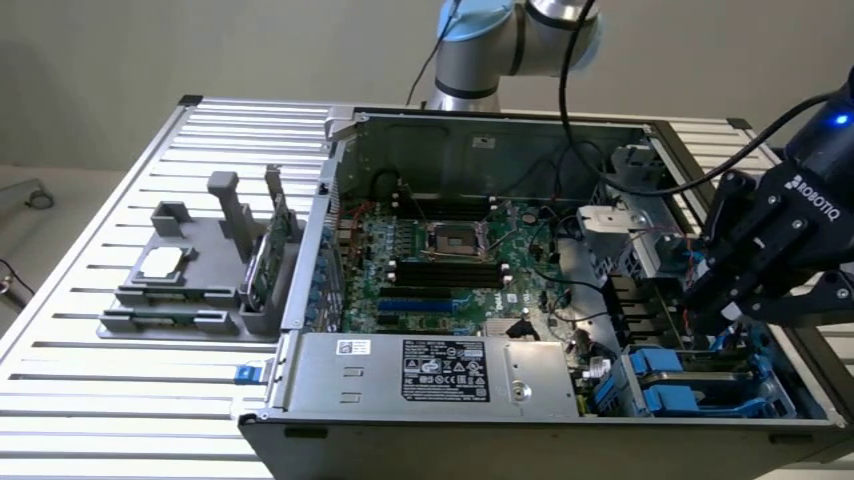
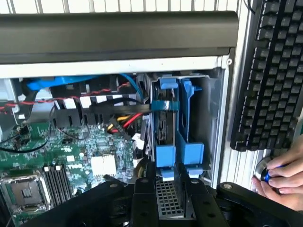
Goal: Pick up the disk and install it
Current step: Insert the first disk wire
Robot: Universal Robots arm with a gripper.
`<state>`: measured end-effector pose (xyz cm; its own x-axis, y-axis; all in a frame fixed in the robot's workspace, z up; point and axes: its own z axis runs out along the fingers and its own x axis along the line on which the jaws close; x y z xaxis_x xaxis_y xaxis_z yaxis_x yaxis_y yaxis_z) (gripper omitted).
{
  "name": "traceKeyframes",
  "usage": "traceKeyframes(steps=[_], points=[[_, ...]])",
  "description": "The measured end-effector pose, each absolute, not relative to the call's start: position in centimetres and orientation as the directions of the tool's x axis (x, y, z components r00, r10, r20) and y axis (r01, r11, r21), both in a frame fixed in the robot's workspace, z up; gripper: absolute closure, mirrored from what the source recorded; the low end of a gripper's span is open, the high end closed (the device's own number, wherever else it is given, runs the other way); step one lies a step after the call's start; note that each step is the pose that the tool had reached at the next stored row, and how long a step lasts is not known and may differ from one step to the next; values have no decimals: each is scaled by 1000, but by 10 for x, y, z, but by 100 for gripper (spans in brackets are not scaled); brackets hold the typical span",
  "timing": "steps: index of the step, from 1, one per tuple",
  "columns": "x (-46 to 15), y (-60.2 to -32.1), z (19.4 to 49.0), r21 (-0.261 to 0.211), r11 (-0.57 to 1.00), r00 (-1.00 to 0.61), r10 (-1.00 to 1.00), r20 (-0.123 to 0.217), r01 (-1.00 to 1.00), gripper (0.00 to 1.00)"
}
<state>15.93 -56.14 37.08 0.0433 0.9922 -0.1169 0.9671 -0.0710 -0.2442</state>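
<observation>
The gripper (image 2: pixel 166 187) is part open and empty near the drive bay (image 2: pixel 208 118), at five o'clock of the computer case (image 1: pixel 627 125). Judged from here, a slight tilt could jam the blue carrier against the bay wall.

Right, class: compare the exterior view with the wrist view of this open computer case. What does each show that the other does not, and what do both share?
Exterior alone: the grey fixture on the slatted table, holding a silver chip, and the labelled power supply.
Wrist alone: a black keyboard and a person's hand beside the case.
Both: the green motherboard, the blue drive carriers in the bay, and the gripper near that bay, empty.
</observation>
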Motion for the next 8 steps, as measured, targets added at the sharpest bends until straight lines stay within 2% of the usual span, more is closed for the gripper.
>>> traceKeyframes(steps=[8], points=[[138,-562,371,-246,-67,43,994,-98,967,70]])
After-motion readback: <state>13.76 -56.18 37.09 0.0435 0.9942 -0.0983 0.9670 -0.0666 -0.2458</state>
